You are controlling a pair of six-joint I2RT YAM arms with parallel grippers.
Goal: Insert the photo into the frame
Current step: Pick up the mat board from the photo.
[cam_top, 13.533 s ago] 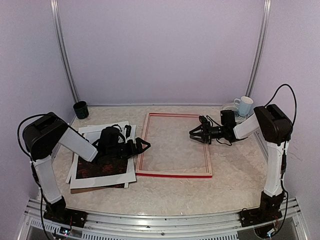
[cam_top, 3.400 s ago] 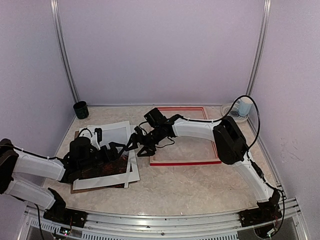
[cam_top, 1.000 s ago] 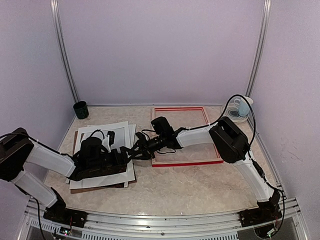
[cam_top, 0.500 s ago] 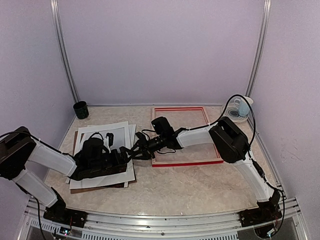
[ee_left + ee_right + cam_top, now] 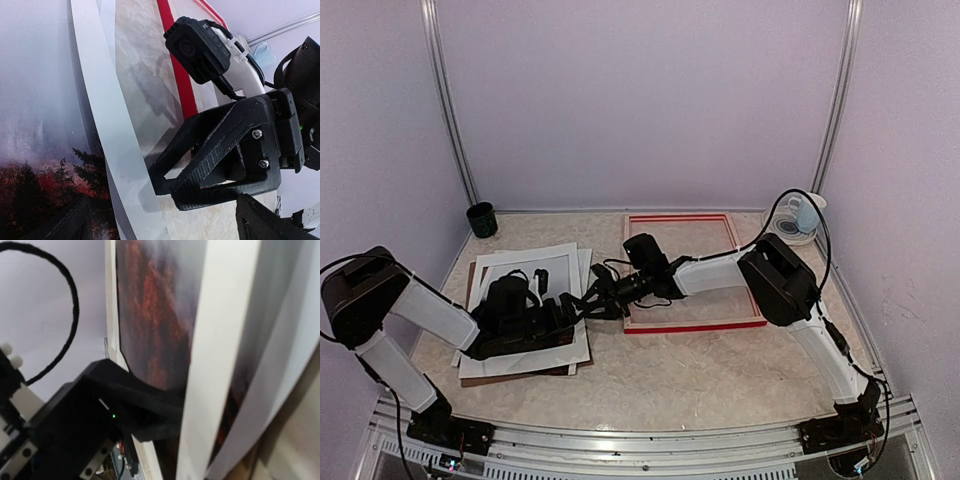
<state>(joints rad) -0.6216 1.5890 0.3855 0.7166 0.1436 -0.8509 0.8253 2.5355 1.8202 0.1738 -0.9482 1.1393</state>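
The photo (image 5: 35, 165), grey mist over dark red trees, lies in the stack at the left under the white mat (image 5: 555, 255). It also shows in the right wrist view (image 5: 155, 315). The red frame (image 5: 683, 327) lies flat at mid table. My left gripper (image 5: 568, 310) is open over the stack's right edge. One finger (image 5: 75, 220) is on the photo and the other is out over the table. My right gripper (image 5: 598, 300) reaches across the frame, its tips (image 5: 167, 192) partly open at the mat's right strip (image 5: 107, 115), which bows upward.
A brown backing board (image 5: 520, 373) lies under the stack. A dark cup (image 5: 481, 219) stands at the back left. A pale mug on a saucer (image 5: 807, 212) stands at the back right. The right forearm lies over the frame's left rail (image 5: 182, 87).
My right arm came across the frame to the stack's edge and has held still for the last second. The frame has shifted right. My left arm's elbow has risen and its gripper has edged along the photo.
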